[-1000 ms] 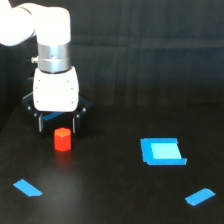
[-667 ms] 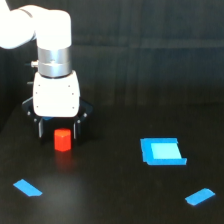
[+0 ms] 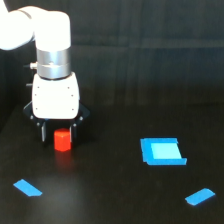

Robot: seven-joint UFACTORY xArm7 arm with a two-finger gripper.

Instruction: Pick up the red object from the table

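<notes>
The red object (image 3: 62,140) is a small red-orange block standing on the black table (image 3: 110,195) at the exterior view's left. My gripper (image 3: 60,136) hangs straight down over it, its two dark fingers (image 3: 43,134) open on either side of the block. The block's top sits between the fingers, just under the white gripper body. Its lower part rests on the table. I cannot tell whether the fingers touch it.
A blue square flat patch (image 3: 161,151) lies at the exterior view's right. A small blue strip (image 3: 27,188) lies near the front left, another blue strip (image 3: 200,196) near the front right. The white arm rises toward the upper left.
The gripper has come down and slightly toward the camera, so the red block now stands between its open fingers instead of in front of them. The block has not moved.
</notes>
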